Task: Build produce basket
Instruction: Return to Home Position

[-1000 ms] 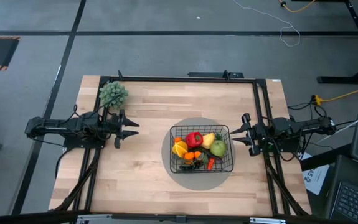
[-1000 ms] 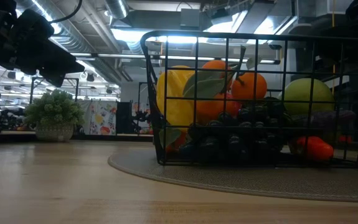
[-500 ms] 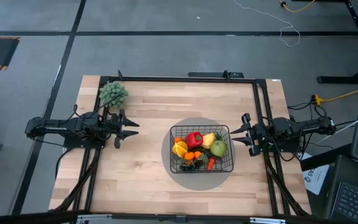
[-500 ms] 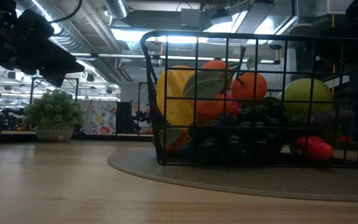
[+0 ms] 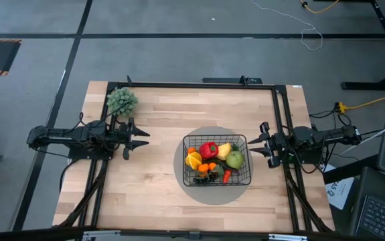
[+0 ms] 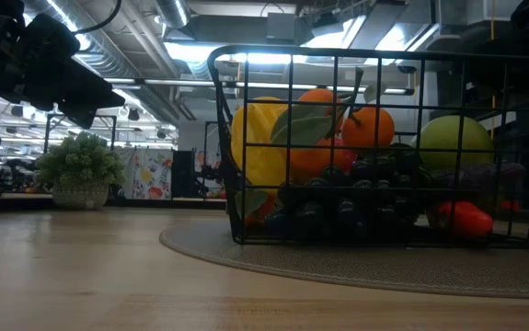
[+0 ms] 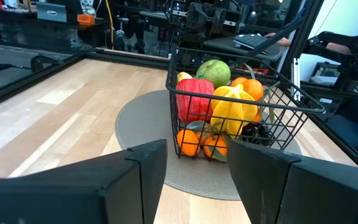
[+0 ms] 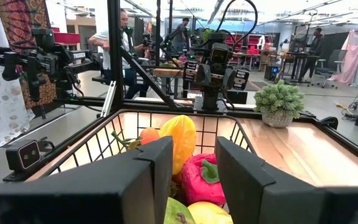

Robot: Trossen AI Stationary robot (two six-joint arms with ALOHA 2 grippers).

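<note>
The black wire basket (image 5: pixel 217 161) stands on a round grey mat (image 5: pixel 187 179) at the table's middle right. In it lies the produce: a red pepper (image 5: pixel 209 149), yellow fruit (image 5: pixel 224 149), a green fruit (image 5: pixel 234 159), orange pieces (image 5: pixel 195 161) and dark grapes (image 6: pixel 356 198). My left gripper (image 5: pixel 140 138) hovers open at the table's left, pointing level toward the basket. My right gripper (image 5: pixel 258 144) hovers open just right of the basket, pointing level at it. In both wrist views the fingers (image 7: pixel 135 180) (image 8: pixel 147 174) stand apart with nothing between them.
A small potted plant (image 5: pixel 121 101) stands at the far left corner of the table. A black frame rail (image 5: pixel 199 85) runs along the far edge and both sides. Bare wood lies between my left gripper and the mat (image 5: pixel 159 167).
</note>
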